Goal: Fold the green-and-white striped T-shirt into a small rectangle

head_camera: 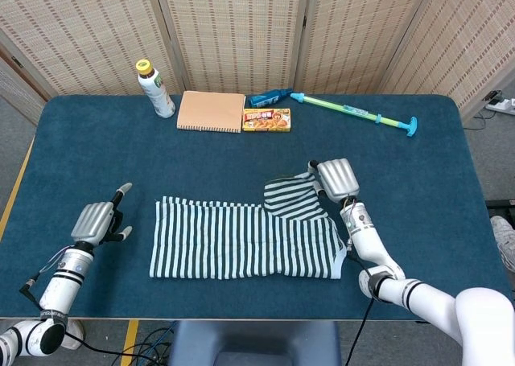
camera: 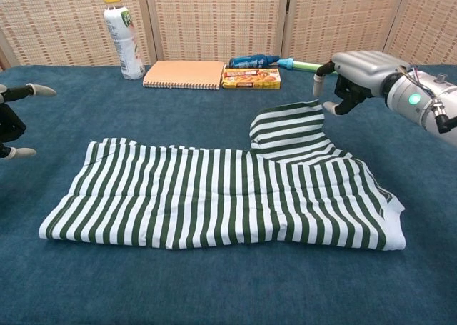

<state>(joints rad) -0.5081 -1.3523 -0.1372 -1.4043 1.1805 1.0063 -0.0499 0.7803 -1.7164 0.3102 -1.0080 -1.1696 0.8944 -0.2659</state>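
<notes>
Two hands show in the head view: the right hand (head_camera: 336, 178) pinches the far edge of a sleeve (head_camera: 294, 195) and holds it lifted off the green-and-white striped T-shirt (head_camera: 241, 239), which lies spread on the table (head_camera: 451, 213) just nearward and to the left of those fingers, already halved lengthwise. The left hand (head_camera: 95, 221) rests beside the shirt's left edge, well clear of the cloth, its fingers partly spread and holding nothing. Far beyond both sets of fingers, along the back edge, stand a bottle (head_camera: 154, 88), a notebook (head_camera: 211, 111), a snack box (head_camera: 266, 120) and a long green toy (head_camera: 354, 113). In the chest view the sleeve (camera: 289, 128) rises as a taut striped flap up to the right hand's (camera: 355, 71) fingertips (camera: 330, 108), which close narrowly on its top corner; only the left hand's (camera: 14, 118) fingertips show at the frame's edge, apart and empty. To do this step well, I judge the sleeve should be kept under light tension, carried outward, away from the body, and laid flat with its edge square to the shirt's side before release, so no crease bunches beneath. The surface is dark blue, felt-like cloth, likely to grip the fabric rather than let it slide. Woven folding screens (camera: 214, 18) close the room behind.
</notes>
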